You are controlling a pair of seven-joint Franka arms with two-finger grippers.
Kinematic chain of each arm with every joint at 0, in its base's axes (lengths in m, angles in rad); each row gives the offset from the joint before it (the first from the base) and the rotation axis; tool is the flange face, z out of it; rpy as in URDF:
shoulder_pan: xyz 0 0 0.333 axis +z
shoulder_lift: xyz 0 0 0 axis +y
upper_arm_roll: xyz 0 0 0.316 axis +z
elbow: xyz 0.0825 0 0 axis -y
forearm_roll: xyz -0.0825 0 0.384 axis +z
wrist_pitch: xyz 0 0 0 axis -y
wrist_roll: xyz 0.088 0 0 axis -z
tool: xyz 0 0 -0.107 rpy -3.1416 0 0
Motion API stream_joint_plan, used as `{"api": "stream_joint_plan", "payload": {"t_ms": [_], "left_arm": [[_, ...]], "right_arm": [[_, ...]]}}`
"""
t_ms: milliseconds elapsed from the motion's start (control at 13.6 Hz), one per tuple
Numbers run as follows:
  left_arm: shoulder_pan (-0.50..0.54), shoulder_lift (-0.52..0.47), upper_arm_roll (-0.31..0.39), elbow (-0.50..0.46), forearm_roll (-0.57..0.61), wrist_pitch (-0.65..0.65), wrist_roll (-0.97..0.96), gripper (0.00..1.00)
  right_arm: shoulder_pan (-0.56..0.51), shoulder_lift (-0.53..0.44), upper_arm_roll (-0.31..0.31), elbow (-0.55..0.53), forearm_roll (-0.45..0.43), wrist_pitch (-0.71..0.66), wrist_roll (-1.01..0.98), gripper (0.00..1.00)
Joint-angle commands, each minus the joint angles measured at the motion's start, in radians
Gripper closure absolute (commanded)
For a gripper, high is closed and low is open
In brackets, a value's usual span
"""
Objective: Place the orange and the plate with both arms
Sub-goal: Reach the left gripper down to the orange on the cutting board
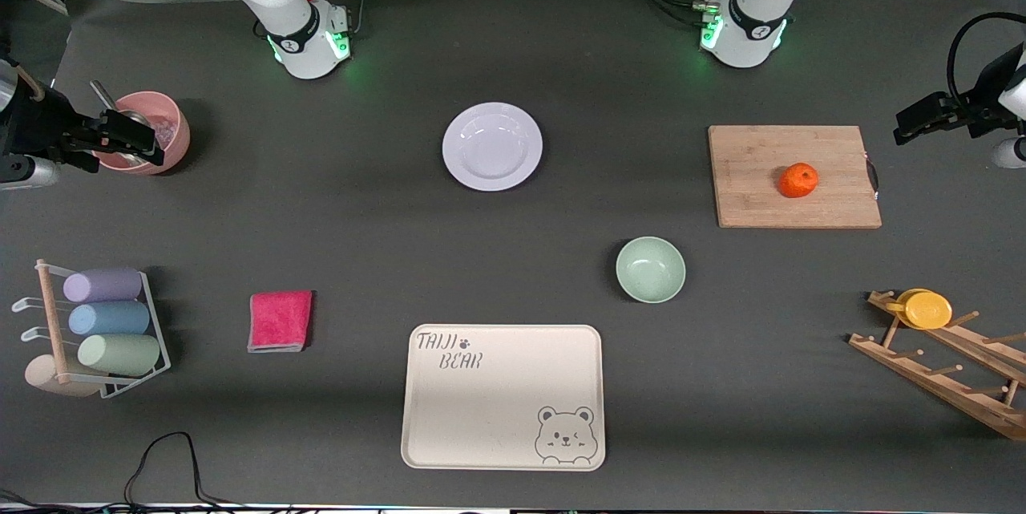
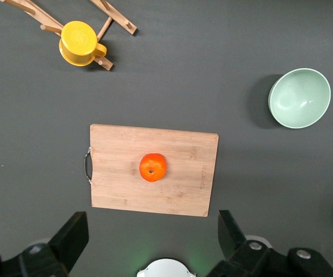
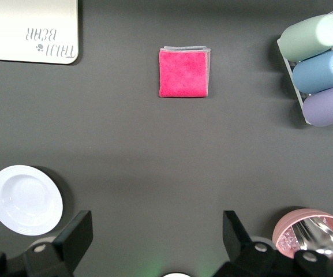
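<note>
The orange (image 1: 798, 180) lies on a wooden cutting board (image 1: 753, 185) toward the left arm's end of the table. It also shows in the left wrist view (image 2: 153, 167). The white plate (image 1: 492, 147) lies on the table mat between the two bases, and it shows in the right wrist view (image 3: 26, 199). My left gripper (image 1: 915, 121) hangs high in the air, open and empty, past the board's handle end (image 2: 153, 236). My right gripper (image 1: 120, 139) hangs open and empty over the pink cup at the right arm's end (image 3: 154, 234).
A pale green bowl (image 1: 650, 269) sits nearer the front camera than the board. The beige bear tray (image 1: 502, 418) lies at the front middle, a pink cloth (image 1: 280, 321) beside it. A pink cup (image 1: 164, 137), a rack of cylinders (image 1: 104, 321) and a wooden rack with a yellow cup (image 1: 926, 309) stand at the ends.
</note>
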Motion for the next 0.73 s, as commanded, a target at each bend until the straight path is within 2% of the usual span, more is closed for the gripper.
{"api": "stream_joint_plan", "payload": {"t_ms": [0,73,147,294,441,514,661], "left_arm": [[-0.023,0.005,0.018,0.009,0.007,-0.001,-0.016,0.0],[-0.023,0.001,0.023,0.026,0.007,-0.006,-0.004,0.0],[-0.02,0.005,0.027,0.085,0.011,-0.021,-0.004,0.0],[-0.021,0.006,0.055,0.04,0.019,-0.066,0.005,0.0],[-0.017,-0.005,0.061,-0.126,0.019,0.051,0.018,0.0],[-0.012,-0.036,0.067,-0.259,0.021,0.157,0.037,0.0],[-0.018,-0.127,0.137,-0.549,0.022,0.404,0.076,0.0]], "right_arm": [[0.002,-0.008,-0.003,0.008,0.016,-0.025,-0.014,0.0],[0.002,-0.008,-0.004,0.008,0.016,-0.025,-0.017,0.0],[0.002,-0.008,-0.006,0.008,0.016,-0.025,-0.017,0.0],[0.003,-0.007,-0.004,0.01,0.016,-0.024,-0.017,0.0],[0.003,-0.005,0.0,0.007,0.017,-0.024,-0.016,0.0],[0.003,-0.004,0.0,0.008,0.037,-0.024,-0.016,0.0],[0.002,-0.004,-0.004,0.008,0.089,-0.024,-0.016,0.0]]}}
